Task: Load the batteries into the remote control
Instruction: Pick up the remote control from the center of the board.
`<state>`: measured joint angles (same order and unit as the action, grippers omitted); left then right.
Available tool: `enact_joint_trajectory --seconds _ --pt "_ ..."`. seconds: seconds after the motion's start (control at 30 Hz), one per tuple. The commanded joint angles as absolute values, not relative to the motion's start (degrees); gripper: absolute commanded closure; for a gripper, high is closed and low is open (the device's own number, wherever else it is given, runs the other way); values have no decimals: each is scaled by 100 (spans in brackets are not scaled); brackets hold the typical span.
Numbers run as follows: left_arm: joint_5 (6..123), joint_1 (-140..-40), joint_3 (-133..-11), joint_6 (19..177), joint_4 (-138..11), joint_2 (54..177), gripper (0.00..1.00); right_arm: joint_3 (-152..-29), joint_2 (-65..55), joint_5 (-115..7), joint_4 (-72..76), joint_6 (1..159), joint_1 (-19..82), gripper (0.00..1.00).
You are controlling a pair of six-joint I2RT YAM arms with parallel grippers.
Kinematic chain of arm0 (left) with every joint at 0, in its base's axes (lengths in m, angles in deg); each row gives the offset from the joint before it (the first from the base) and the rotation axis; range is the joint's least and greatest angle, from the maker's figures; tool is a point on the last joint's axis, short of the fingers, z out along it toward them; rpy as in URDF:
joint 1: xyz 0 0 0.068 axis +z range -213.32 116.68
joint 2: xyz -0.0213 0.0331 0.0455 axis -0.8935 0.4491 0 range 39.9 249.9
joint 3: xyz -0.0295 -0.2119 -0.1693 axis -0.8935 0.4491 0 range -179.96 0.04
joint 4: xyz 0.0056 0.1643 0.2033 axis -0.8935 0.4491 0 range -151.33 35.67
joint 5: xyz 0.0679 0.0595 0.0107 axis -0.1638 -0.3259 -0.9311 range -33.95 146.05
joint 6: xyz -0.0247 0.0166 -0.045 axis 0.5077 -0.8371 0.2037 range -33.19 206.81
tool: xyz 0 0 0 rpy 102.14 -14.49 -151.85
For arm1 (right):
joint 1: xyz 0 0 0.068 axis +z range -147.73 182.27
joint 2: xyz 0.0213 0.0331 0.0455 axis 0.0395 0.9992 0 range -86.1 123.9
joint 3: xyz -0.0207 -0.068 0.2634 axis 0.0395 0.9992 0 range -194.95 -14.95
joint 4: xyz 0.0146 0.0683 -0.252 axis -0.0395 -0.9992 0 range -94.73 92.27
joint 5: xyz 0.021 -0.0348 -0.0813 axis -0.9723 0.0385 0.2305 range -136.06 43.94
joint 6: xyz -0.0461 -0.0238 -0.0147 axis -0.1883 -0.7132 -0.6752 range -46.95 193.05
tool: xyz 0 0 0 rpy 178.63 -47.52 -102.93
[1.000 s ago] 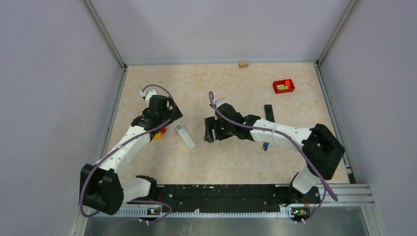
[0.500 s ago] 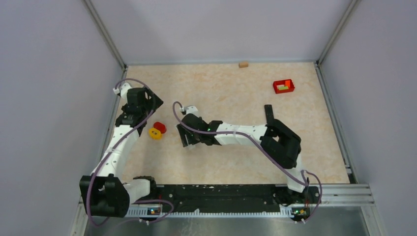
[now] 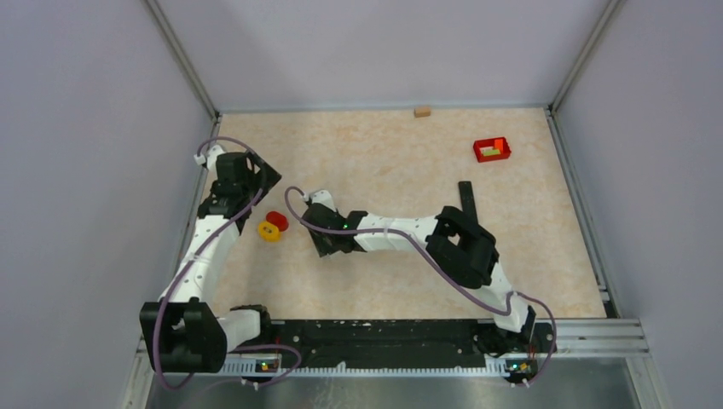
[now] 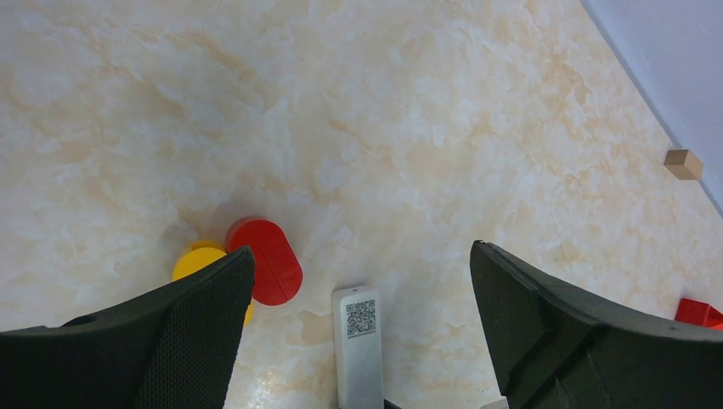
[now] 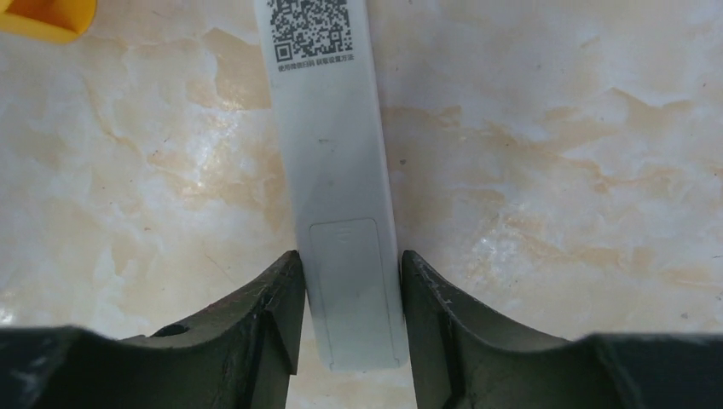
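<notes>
We see a table (image 3: 384, 145) marbled in cream and beige with tan veins. The remote control (image 5: 332, 170) is white, with a black-and-white square code (image 5: 310, 21) printed at one end and tiny grey lettering beneath it. From overhead, a red piece (image 4: 266, 260) and a yellow piece (image 4: 198, 260) lie at the remote's 10 o'clock. Toward 2 o'clock on the table is a red tray (image 3: 492, 150) with green and orange bits; at 12 o'clock, a tan block (image 3: 422, 111); toward 3 o'clock, a black bar (image 3: 466, 196). The left arm (image 3: 205, 256) and right arm (image 3: 401, 232) are white with black joints and purple cables (image 3: 294, 200). The left claw (image 4: 360, 253) and right claw (image 5: 349, 256) are black, the left's pad finely cross-hatched. The walls (image 3: 85, 170) are pale lilac-grey.
</notes>
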<state>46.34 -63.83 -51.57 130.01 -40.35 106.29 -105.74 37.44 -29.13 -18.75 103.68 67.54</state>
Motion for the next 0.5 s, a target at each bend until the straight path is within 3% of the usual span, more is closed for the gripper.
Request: enact_joint_trajectory --seconds 0.0,0.07,0.17,0.3,0.47 --pt "4744 -6209 -5050 13047 -4219 10626 1 -10900 3928 -2554 -2092 10181 6850 61" --pt "4761 -6196 -5015 13058 -4199 10617 1 -11246 3867 -2451 -2072 10147 6846 72" --pt "4892 -6182 -4950 13068 -4183 10608 1 -10684 3592 -2262 -2014 10103 6828 84" --pt "5644 -6173 -4815 12940 -4376 10602 1 -10035 2707 -2163 -1509 9971 6714 86" --pt "7942 -6177 -4755 12595 -4995 10874 1 -9052 1517 -2892 -841 9794 6277 85"
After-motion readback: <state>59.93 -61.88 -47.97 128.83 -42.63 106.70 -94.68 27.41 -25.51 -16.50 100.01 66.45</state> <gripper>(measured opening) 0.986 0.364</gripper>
